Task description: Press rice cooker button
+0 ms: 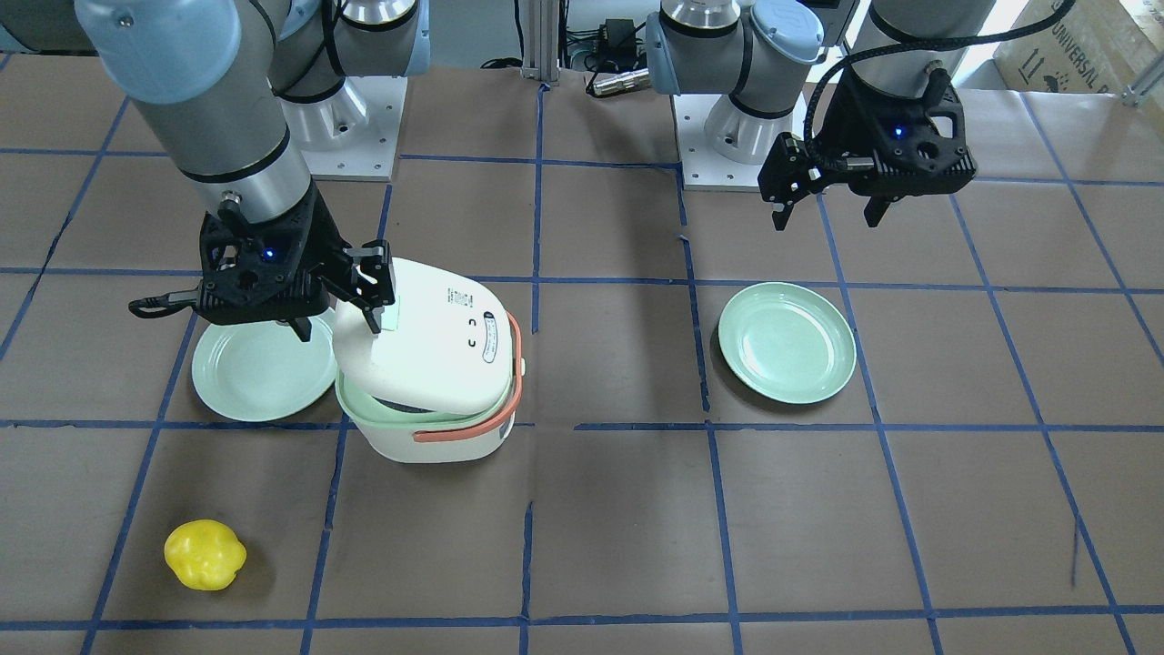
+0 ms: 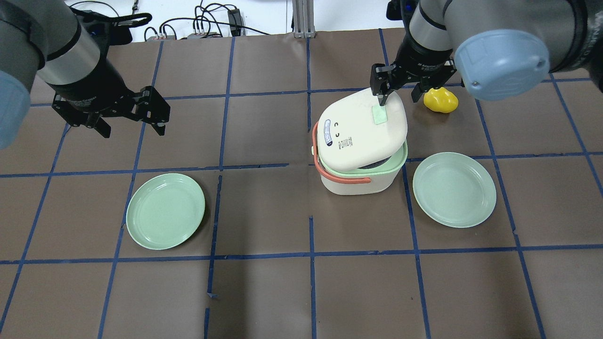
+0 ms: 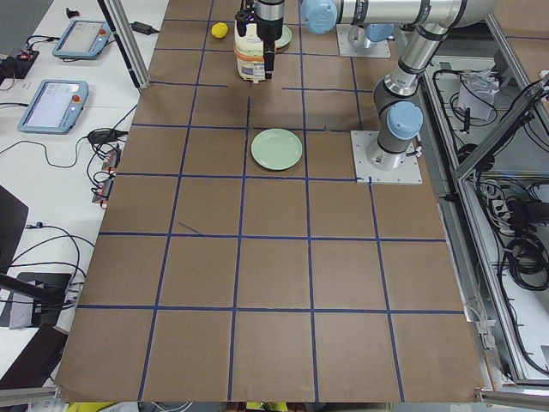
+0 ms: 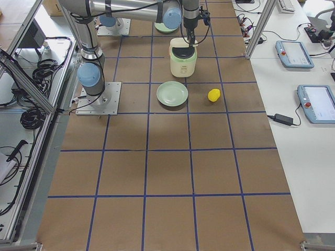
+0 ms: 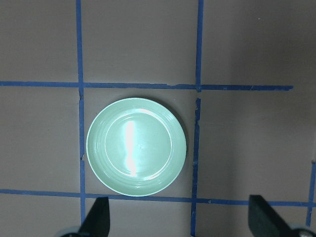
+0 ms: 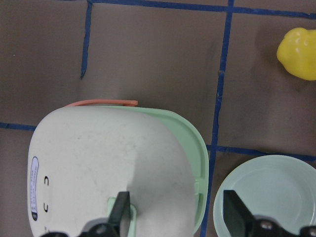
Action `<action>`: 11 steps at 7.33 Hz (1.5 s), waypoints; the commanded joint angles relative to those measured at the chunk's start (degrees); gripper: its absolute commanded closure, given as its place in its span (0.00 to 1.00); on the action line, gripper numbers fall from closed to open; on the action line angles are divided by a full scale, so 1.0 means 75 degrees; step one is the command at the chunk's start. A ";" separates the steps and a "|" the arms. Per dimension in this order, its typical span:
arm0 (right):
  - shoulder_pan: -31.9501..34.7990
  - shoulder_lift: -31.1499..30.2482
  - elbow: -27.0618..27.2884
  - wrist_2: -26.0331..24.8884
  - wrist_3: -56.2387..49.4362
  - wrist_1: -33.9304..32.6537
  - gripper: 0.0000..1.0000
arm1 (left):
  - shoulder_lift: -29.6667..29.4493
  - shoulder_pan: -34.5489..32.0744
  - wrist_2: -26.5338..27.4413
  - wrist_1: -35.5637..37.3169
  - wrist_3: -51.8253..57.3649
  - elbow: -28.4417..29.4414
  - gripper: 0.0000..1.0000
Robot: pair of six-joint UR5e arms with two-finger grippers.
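The white rice cooker with an orange handle stands right of the table's middle, and also shows in the front view. Its lid sits tilted up, with the green rim showing under it. The pale mint button lies near the lid's far edge. My right gripper is open, and one fingertip rests on the button. In the right wrist view the button sits by that finger. My left gripper is open and empty, far to the left.
One green plate lies below my left gripper, and shows in the left wrist view. A second green plate lies right of the cooker. A yellow lumpy object sits beyond the cooker, close to my right gripper.
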 commanded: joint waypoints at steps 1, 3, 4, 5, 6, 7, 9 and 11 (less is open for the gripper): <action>-0.0010 -0.0220 -0.0121 -0.0018 0.0000 0.0272 0.01 | 0.0000 0.0000 0.0000 0.0000 0.0000 0.0000 0.00; -0.0091 -0.0501 -0.0132 -0.0041 -0.0011 0.0458 0.01 | 0.0000 0.0000 0.0000 0.0000 0.0000 0.0000 0.00; -0.0150 -0.0642 -0.0132 -0.0053 -0.0035 0.0472 0.01 | 0.0000 0.0000 0.0000 0.0000 0.0000 0.0000 0.00; -0.0197 -0.0748 -0.0132 -0.0250 -0.0047 0.0472 0.01 | 0.0000 0.0000 0.0000 0.0000 0.0000 0.0000 0.00; -0.0209 -0.0842 -0.0144 -0.0322 -0.0058 0.0483 0.01 | 0.0000 0.0000 0.0000 0.0000 0.0000 0.0000 0.00; -0.0220 -0.1017 -0.0156 -0.0334 -0.0047 0.0634 0.01 | 0.0000 0.0000 0.0000 0.0000 0.0000 0.0000 0.00; -0.0570 -0.1077 -0.0529 -0.0300 -0.0093 0.1359 0.01 | 0.0000 0.0000 0.0000 -0.0012 0.0000 0.0000 0.00; -0.0701 -0.1065 -0.0473 -0.0288 -0.0094 0.1397 0.01 | 0.0000 0.0000 0.0000 -0.0012 0.0000 0.0000 0.00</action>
